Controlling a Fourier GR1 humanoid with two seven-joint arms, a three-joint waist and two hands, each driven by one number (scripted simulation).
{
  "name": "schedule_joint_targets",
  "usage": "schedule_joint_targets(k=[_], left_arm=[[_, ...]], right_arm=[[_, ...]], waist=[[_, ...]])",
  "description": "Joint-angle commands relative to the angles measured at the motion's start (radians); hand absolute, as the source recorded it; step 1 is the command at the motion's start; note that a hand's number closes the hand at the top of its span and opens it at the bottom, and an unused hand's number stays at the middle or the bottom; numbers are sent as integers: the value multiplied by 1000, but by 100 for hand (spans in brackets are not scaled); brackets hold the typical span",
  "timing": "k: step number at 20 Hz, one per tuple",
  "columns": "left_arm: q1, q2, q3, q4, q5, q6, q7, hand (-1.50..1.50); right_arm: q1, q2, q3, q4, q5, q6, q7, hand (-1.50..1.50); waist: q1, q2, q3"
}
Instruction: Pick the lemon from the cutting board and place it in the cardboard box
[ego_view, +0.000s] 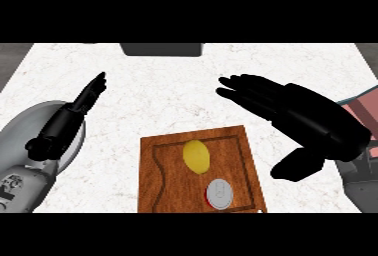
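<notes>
A yellow lemon (196, 156) lies on the brown wooden cutting board (164, 190) near the counter's front edge. My right hand (295, 114) hovers open above and to the right of the board, fingers stretched toward the upper left, apart from the lemon. My left hand (80, 106) is open at the left, fingers straight and pointing up and away. At the right edge a pinkish box flap (363, 107) shows behind my right forearm; most of the box is hidden.
A small round white object with a red rim (218, 193) sits on the board just below the lemon. A dark grey object (162, 49) stands at the counter's far edge. The counter top (162, 95) is white marble.
</notes>
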Motion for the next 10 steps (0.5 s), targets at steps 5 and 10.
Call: schedule_joint_targets(k=[5, 10], left_arm=[[40, -31, 6, 21, -31, 1, -38, 0], [33, -38, 32, -10, -45, -10, -9, 0]], right_arm=[[-156, 118, 206, -129, 58, 237, 400, -150], [-218, 294, 233, -92, 40, 342, 632, -150]], waist=[[-8, -1, -1], [-6, 0, 1]])
